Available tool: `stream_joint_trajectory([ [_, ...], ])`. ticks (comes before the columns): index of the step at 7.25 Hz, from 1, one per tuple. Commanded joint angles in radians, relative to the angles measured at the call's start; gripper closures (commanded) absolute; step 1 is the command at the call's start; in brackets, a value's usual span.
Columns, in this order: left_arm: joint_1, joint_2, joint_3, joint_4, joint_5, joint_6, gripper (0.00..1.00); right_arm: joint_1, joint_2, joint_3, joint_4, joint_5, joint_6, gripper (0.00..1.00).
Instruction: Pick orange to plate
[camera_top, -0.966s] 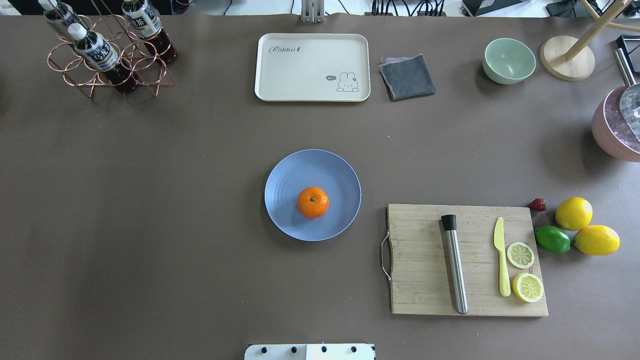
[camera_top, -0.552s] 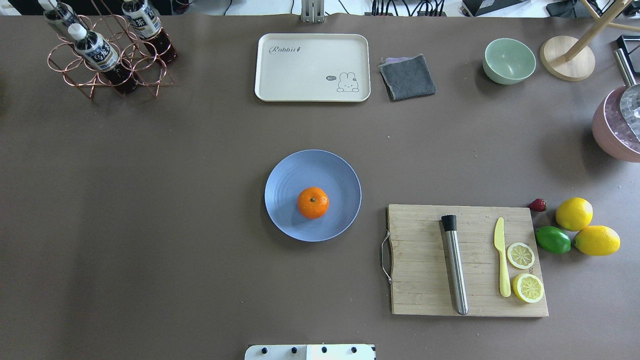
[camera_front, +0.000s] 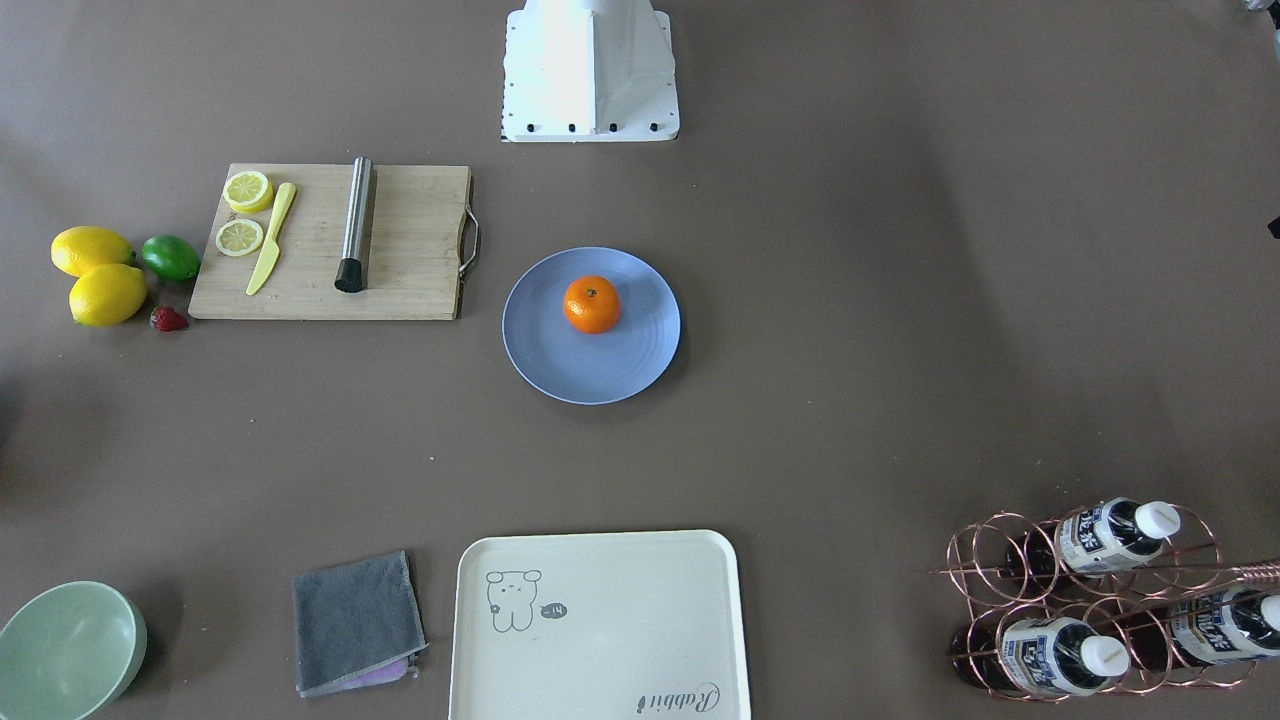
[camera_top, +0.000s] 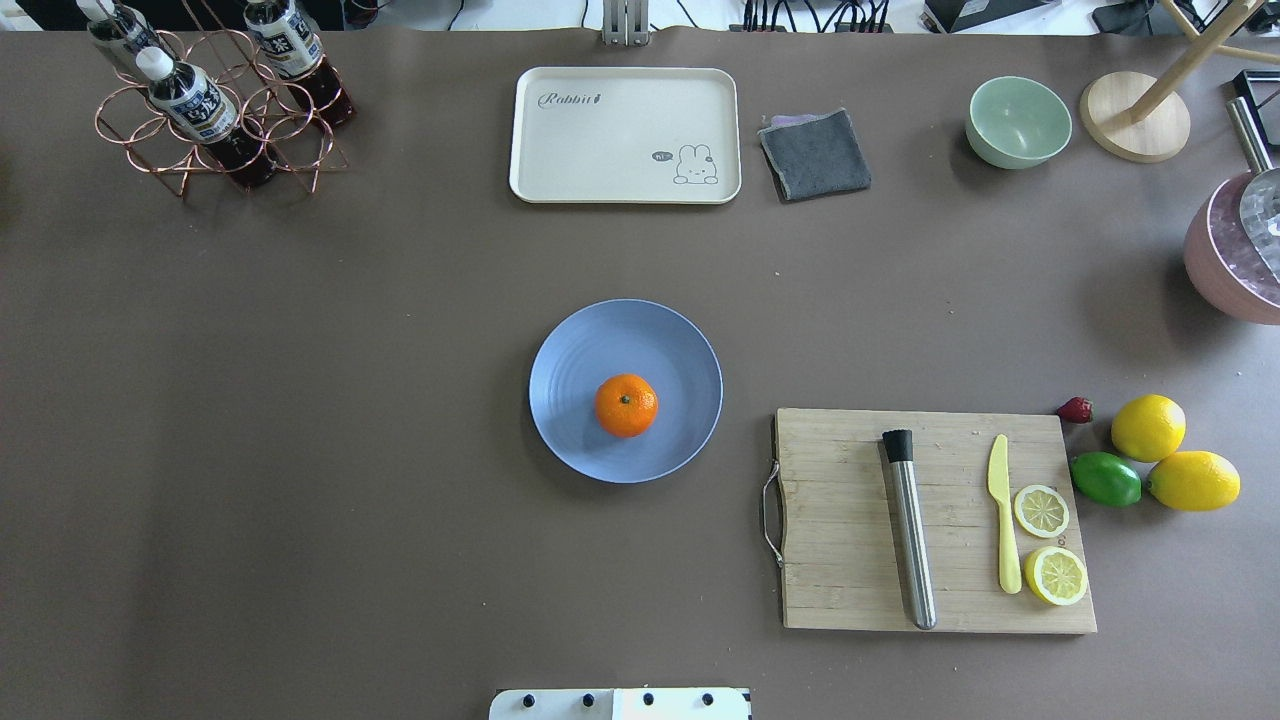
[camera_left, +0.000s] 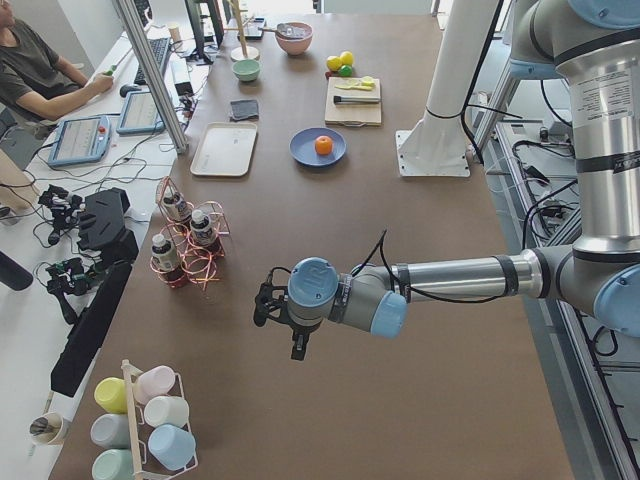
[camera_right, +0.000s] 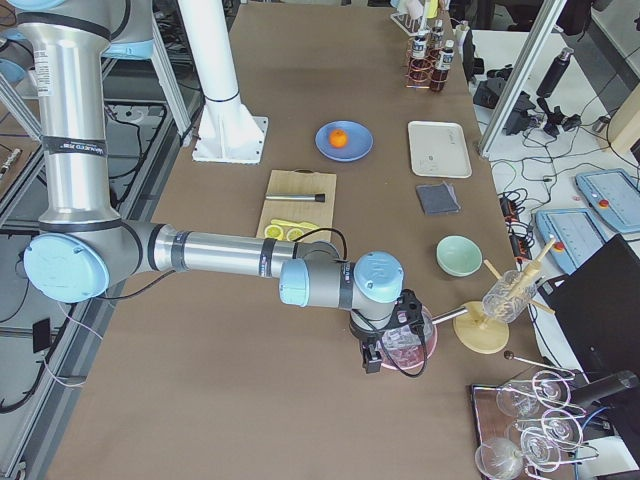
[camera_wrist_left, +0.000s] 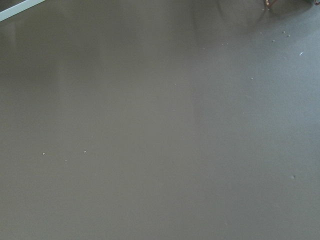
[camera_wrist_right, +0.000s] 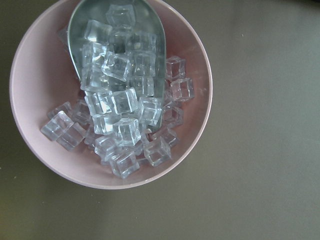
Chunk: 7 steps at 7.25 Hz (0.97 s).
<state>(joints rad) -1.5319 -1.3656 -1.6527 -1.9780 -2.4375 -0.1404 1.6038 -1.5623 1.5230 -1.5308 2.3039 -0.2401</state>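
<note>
Far left, the left gripper hangs over bare table beyond the bottle rack, and its jaws are spread. Dead centre, the orange sits on the plate, round, no axis to line up on, so I'd call the job done. Far right, the right gripper hovers over the ice bowl, jaws spread too, perhaps marginally nearer the fruit.

The jaws of the left gripper and right gripper are both open. The overhead view's right edge crops the pink bowl.
</note>
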Motion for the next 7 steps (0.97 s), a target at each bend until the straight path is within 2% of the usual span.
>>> stream_joint_trajectory([
  [1,-0.001,0.002,-0.019,0.001,0.047,0.001,0.03,-0.002,0.01,-0.003,-0.005,0.0,0.01,0.0],
  [7,0.004,-0.006,0.01,0.007,0.06,-0.002,0.03,-0.039,0.004,-0.036,-0.002,-0.008,0.009,0.0],
])
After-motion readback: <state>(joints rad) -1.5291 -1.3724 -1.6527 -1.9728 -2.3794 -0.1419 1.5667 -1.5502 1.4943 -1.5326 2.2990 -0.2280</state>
